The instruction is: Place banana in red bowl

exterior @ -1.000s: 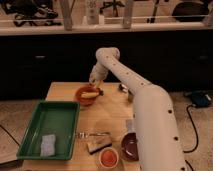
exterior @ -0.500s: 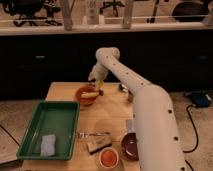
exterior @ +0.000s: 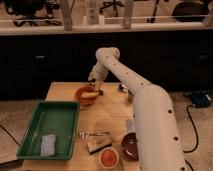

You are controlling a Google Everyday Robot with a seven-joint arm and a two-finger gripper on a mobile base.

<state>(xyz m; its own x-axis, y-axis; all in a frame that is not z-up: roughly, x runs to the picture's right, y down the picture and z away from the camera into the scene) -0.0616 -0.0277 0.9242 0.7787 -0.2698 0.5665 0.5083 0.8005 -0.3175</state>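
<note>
The red bowl (exterior: 84, 96) stands on the far left part of the wooden table (exterior: 112, 112). The small pale-yellow banana (exterior: 90, 94) lies across the bowl's right side, with its right end reaching over the rim. My gripper (exterior: 95, 85) hangs from the long white arm (exterior: 145, 105) right above the banana, close to it or touching it. I cannot tell whether it still holds the banana.
A green tray (exterior: 35, 131) with a white cloth (exterior: 48, 144) lies at the front left. A maroon bowl (exterior: 131, 145), a pale-rimmed bowl with orange inside (exterior: 109, 157), a brownish block (exterior: 97, 145) and a utensil (exterior: 92, 134) sit at the front. Small dark items (exterior: 123, 88) lie at the back right.
</note>
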